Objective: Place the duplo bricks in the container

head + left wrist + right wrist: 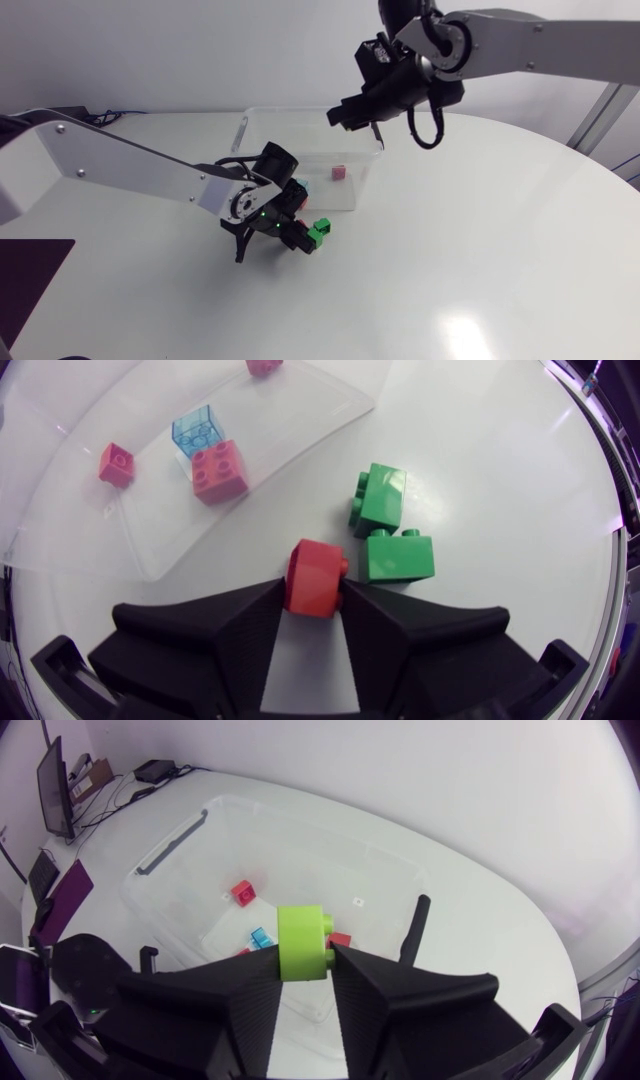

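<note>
Table (500, 250): white, round, with both arms over it.
Container (300, 130): clear tub at the far middle of the table.
Left gripper (313, 588): low at the table, just near of the container's near wall, jaws clamped narrowly on the red brick (315, 575).
Green bricks (380, 498) (397, 555): two, on the table just right of the red brick and touching each other; the nearer one is right beside the left gripper's right finger.
Right gripper (303, 955): above the container's far right part, jaws closed on the lime brick (303, 940).
Inside the container: blue brick (195, 432) touching a square red one (219, 468), a small red one (116, 463) apart to the left, and a pink brick (339, 172) to the right.
</note>
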`<state>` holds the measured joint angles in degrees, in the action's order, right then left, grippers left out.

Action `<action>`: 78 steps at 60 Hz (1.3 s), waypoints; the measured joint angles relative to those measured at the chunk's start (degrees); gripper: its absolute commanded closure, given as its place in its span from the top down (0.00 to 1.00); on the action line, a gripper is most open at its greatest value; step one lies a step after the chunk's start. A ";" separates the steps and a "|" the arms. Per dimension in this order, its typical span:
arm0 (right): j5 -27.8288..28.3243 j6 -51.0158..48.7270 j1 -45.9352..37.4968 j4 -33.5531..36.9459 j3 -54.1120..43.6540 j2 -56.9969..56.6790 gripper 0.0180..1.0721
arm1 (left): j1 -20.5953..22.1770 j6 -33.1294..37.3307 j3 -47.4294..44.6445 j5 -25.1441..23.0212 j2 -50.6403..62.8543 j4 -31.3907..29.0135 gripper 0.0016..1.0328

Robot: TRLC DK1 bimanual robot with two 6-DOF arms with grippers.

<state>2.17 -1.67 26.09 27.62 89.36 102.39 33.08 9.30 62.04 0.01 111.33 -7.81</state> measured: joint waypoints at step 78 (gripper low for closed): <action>-3.98 -0.09 15.52 -9.79 -26.36 3.19 0.86 | -9.73 -7.41 20.33 -1.22 -3.63 -1.49 0.92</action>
<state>-1.80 -1.76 41.60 17.82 63.00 105.58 23.35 1.89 82.37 -1.21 107.70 -9.30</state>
